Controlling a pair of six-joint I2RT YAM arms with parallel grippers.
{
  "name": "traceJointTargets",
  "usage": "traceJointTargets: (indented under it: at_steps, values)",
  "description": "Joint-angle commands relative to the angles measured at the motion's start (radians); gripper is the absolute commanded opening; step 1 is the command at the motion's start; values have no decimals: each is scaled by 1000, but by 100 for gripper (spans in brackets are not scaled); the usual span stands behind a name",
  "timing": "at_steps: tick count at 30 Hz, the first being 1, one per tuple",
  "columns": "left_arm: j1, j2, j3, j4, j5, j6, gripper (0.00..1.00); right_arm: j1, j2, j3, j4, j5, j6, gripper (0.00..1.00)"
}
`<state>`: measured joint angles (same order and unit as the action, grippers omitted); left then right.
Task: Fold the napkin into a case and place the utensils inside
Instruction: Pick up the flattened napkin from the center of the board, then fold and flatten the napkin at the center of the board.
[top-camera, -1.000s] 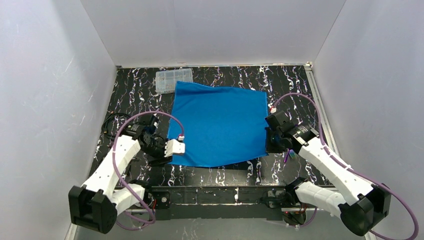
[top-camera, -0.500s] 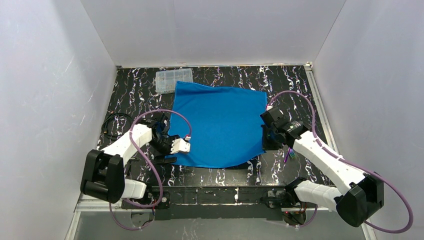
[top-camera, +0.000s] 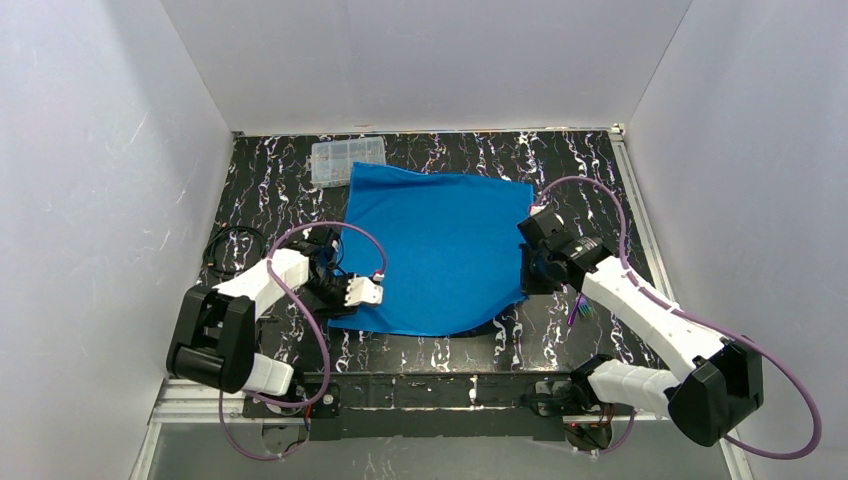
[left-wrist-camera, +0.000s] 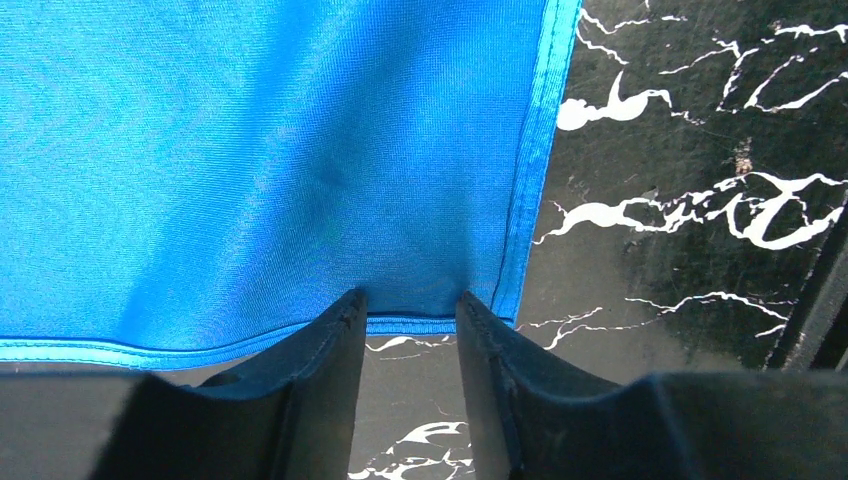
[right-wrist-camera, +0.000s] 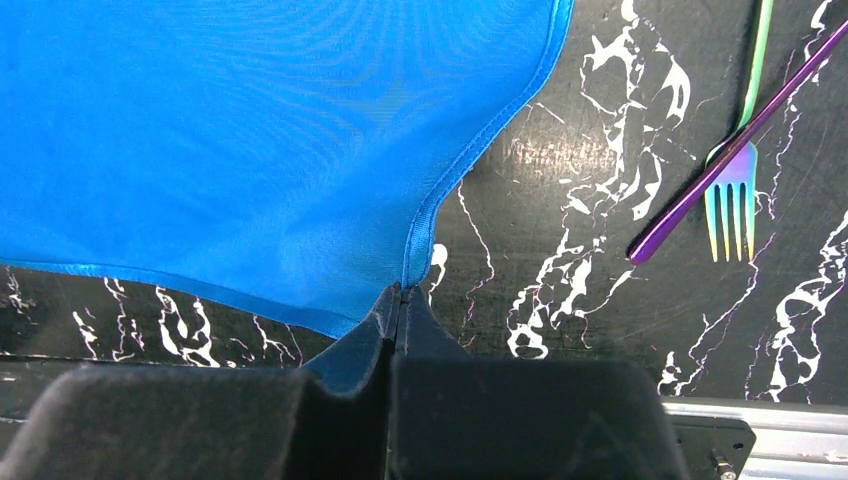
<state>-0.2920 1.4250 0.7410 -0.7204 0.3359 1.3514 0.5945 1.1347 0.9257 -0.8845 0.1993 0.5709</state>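
The bright blue napkin (top-camera: 440, 245) lies spread flat on the black marbled table. My left gripper (top-camera: 366, 292) is open at the napkin's near left corner. In the left wrist view (left-wrist-camera: 408, 305) its fingertips rest against the hem of the napkin (left-wrist-camera: 260, 160), with the hem showing in the gap. My right gripper (top-camera: 530, 277) is shut on the napkin's near right corner; the right wrist view (right-wrist-camera: 400, 292) shows the hem of the napkin (right-wrist-camera: 250, 140) pinched between the closed jaws. The utensils (top-camera: 578, 310) lie right of the napkin: a green-purple fork (right-wrist-camera: 733, 180) and a purple handle (right-wrist-camera: 745, 130).
A clear plastic compartment box (top-camera: 347, 160) sits at the back left, touching the napkin's far corner. A black cable loop (top-camera: 228, 247) lies at the left edge of the table. The metal front rail (top-camera: 430, 385) runs along the near edge.
My left arm has swung inward and its gripper is still at the napkin's near left corner. My right gripper has shifted up and left with the corner, and the napkin's near edge now bows.
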Motion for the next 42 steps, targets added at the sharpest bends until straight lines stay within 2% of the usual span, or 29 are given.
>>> traceJointTargets:
  at_steps: [1, 7, 13, 16, 21, 26, 36, 42]
  values:
    - [-7, 20, -86, 10, -34, 29, 34, -17, 10, 65, 24, 23, -15, 1]
    - [-10, -12, -117, 14, -26, 27, 20, -39, 19, 88, 30, 19, -29, 1]
    - [-10, -68, -100, 21, -19, 16, 0, -52, 23, 89, 34, 9, -40, 1]
    - [-10, -101, -48, -47, 5, 23, 0, -60, 26, 101, 33, 6, -47, 1]
    - [-8, -118, 82, -273, 75, 11, 0, -62, 13, 120, -6, -27, -61, 1]
    - [-9, -139, 126, -459, 85, 34, 0, -62, -29, 125, -101, -101, -72, 1]
    - [-9, -240, 140, -633, 144, 46, 0, -58, -82, 258, -326, -240, -116, 1]
    - [-8, -247, 228, -697, 198, 6, 0, -59, -85, 247, -346, -272, -122, 1]
